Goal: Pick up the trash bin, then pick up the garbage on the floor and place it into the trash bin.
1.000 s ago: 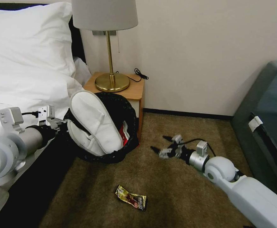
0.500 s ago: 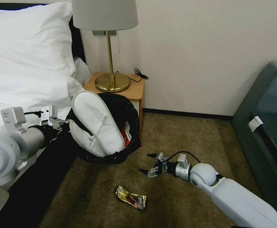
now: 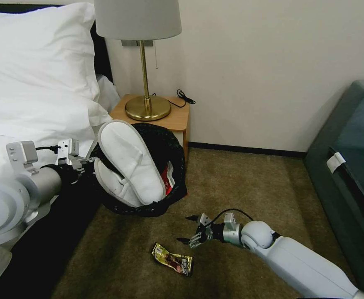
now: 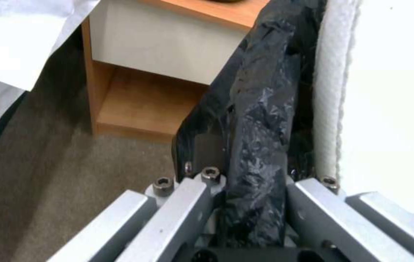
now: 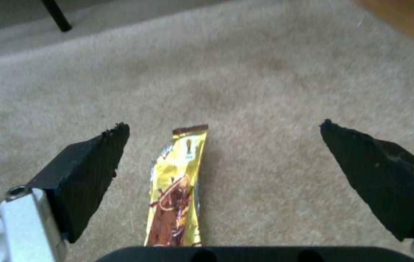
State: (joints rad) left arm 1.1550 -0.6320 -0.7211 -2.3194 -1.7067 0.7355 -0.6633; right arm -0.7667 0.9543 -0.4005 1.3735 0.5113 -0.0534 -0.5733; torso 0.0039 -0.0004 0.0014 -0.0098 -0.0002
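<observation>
**Right gripper hanging over a wrapper on the carpet, bin held up at the bedside**

The floor (image 3: pixel 240 182) is showing as a beige-brown short-pile carpet, running back to a dark skirting board under a plain pale wall. A small wooden nightstand (image 3: pixel 178 118) is standing in the corner, carrying a brass lamp (image 3: pixel 146 106) on its tabletop, with a white-sheeted bed (image 3: pixel 28 95) beside it and a dark green sofa (image 3: pixel 352 166) on the robot's right.

The left gripper (image 3: pixel 72 160) is holding the trash bin (image 3: pixel 171 153) off the floor beside the bed, its jaws clenched on the bin's black-bagged rim (the left wrist view is showing the bag pinched between them). A white slipper (image 3: pixel 128 160) is sticking out of the bin's mouth, with a bit of red litter tucked behind it.

The right gripper (image 3: pixel 189 229) is hovering low over the carpet with its jaws spread wide and released. A gold-and-brown wrapper (image 3: pixel 173 259) is lying flat on the floor just beside it; in the right wrist view the wrapper (image 5: pixel 177 189) is sitting between the two dark fingertips (image 5: pixel 90 171), nearer one of them, touching neither.
</observation>
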